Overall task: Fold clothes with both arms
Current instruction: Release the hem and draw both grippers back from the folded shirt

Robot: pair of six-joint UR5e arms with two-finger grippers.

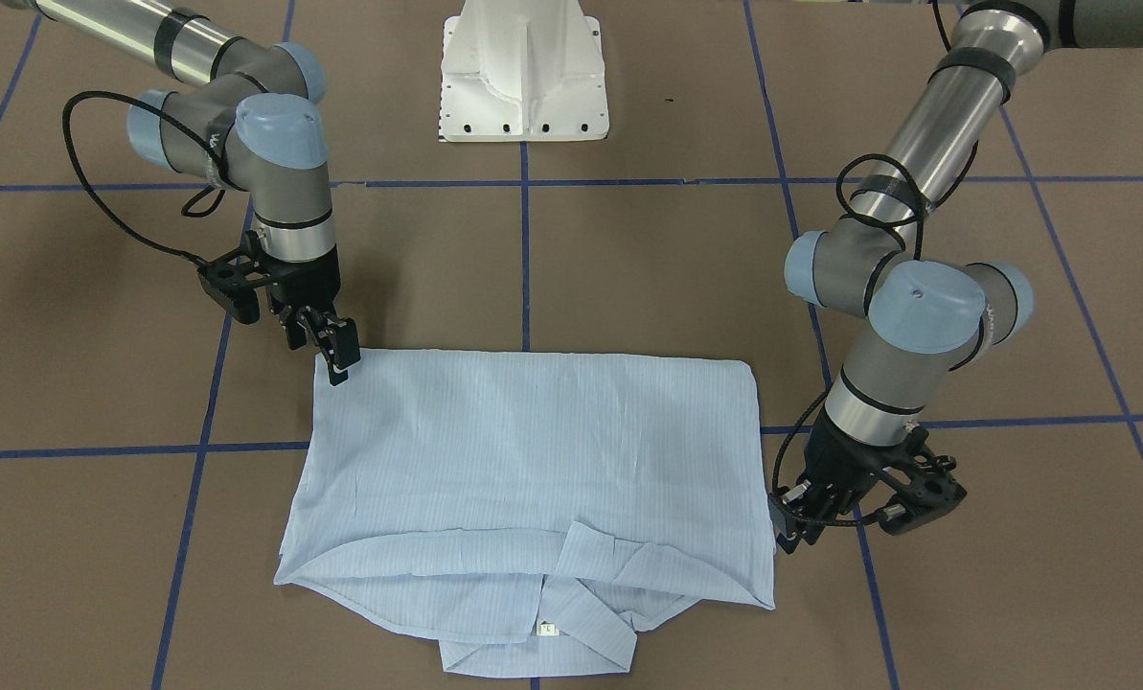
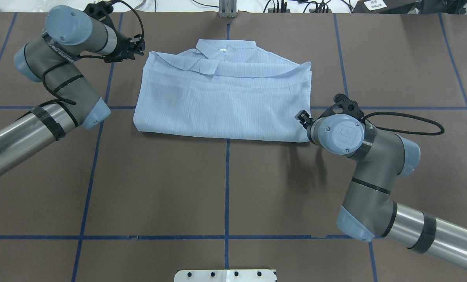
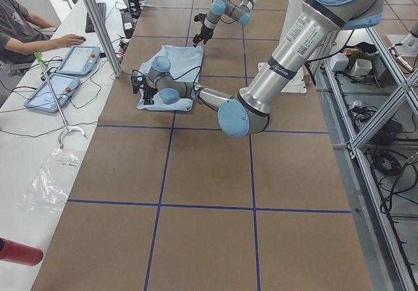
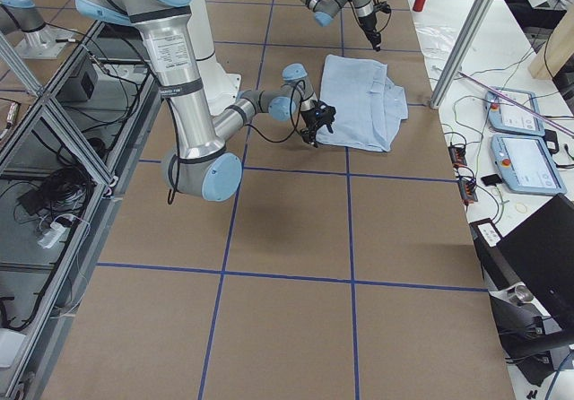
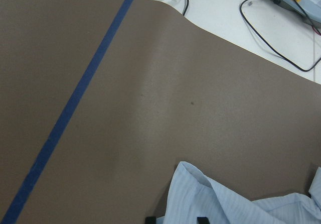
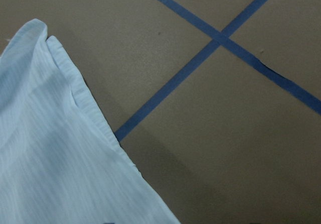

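**Item:** one thin pale-blue, fine-striped long-sleeved shirt (image 2: pixel 225 105), folded into a flat rectangle.

**Location:** the shirt lies on my brown bench (image 2: pixel 159 188), which is gridded with blue tape (image 2: pixel 227 184). It sits midway between my two arms. Its pointed collar (image 2: pixel 210 51) and small white neck label (image 1: pixel 548 630) are at the far end, away from my white pedestal base (image 1: pixel 523 77).

**Left gripper** (image 1: pixel 786 520): low at the shirt's left edge, beside the collar end. The black fingertips (image 5: pixel 150 219) stand apart, released, with the cloth edge lying below them.

**Right gripper** (image 1: pixel 339 359): at the shirt's near right corner, down at cloth level. It is released, not clenched.
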